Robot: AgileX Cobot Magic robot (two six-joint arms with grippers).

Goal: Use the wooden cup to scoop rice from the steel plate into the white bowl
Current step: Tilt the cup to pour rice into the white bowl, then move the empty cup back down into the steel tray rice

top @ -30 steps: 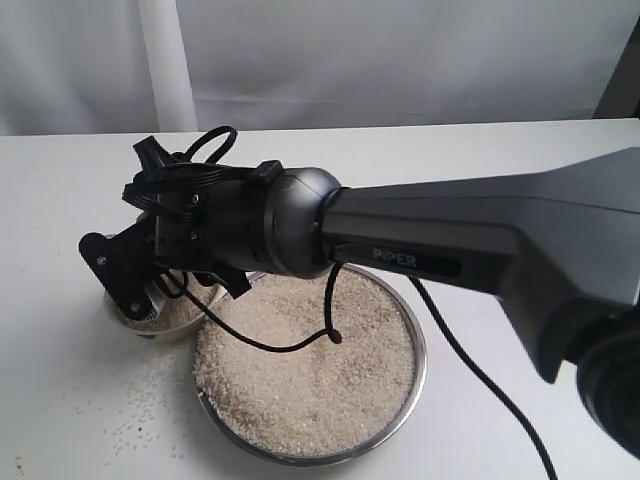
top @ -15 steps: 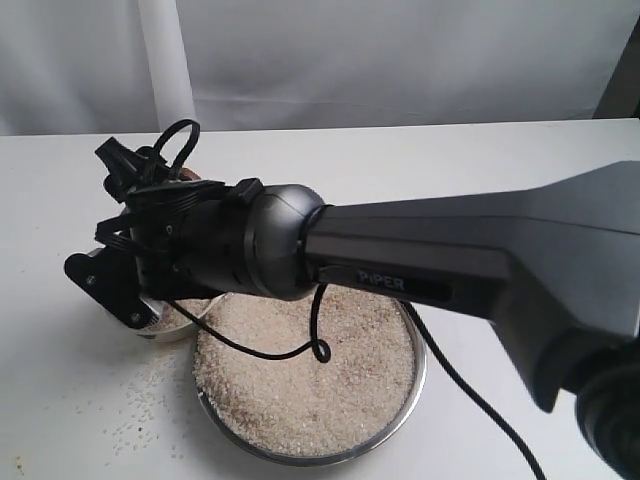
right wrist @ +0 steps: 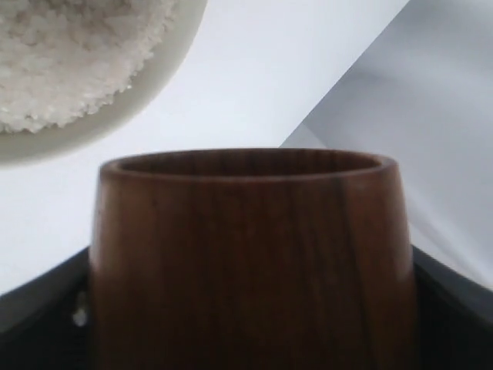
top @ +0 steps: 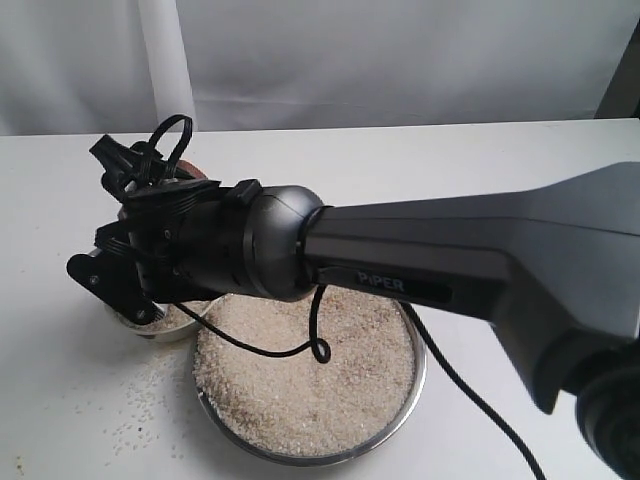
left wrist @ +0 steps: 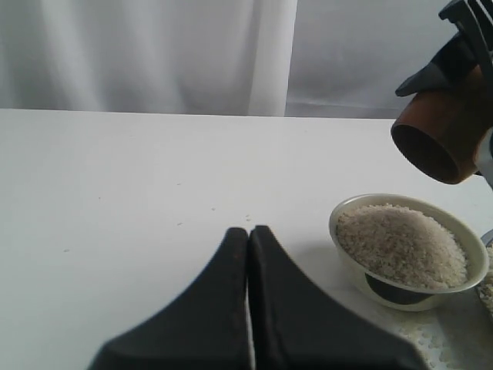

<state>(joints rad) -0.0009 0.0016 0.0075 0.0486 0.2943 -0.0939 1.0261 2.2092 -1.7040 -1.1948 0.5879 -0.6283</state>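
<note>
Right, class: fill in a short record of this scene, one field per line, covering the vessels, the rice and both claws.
wooden cup: tipped over, held above the white bowl
white bowl: heaped with rice
steel plate: wide, nearly full of rice
table: loose grains beside the plate
right claw: gripping the wooden cup
left claw: shut, holding nothing
</note>
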